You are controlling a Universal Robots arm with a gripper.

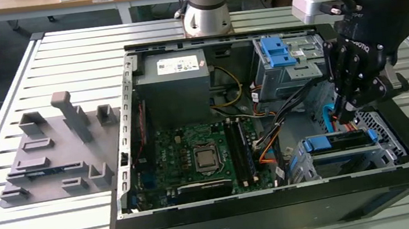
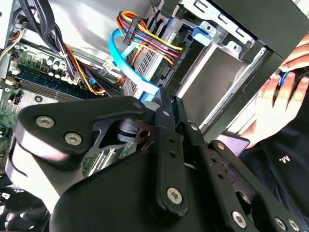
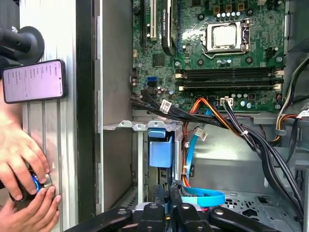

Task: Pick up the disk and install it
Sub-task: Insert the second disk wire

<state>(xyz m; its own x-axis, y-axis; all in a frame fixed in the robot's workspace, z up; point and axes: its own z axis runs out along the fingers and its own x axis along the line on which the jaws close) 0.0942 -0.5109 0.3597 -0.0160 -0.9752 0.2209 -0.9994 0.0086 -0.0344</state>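
My own gripper (image 1: 342,114) hangs at the exterior view's right, over the open computer case (image 1: 277,199), and its dark body hides whatever lies straight beneath it. In the second wrist view my linkage (image 2: 145,164) covers most of the motherboard (image 2: 29,67) and the lower run of the blue ribbon cable (image 2: 126,67). I cannot tell whether my fingertips hold anything, though they stand nearly closed; in the first wrist view the frame's edge cuts them off. The disk I cannot pick out with certainty: a blue-fronted block (image 3: 160,153) sits in the drive cage (image 3: 140,126), its label out of sight. A person's hands (image 3: 21,159) are cropped by the edge, clasping a small object too covered to name.
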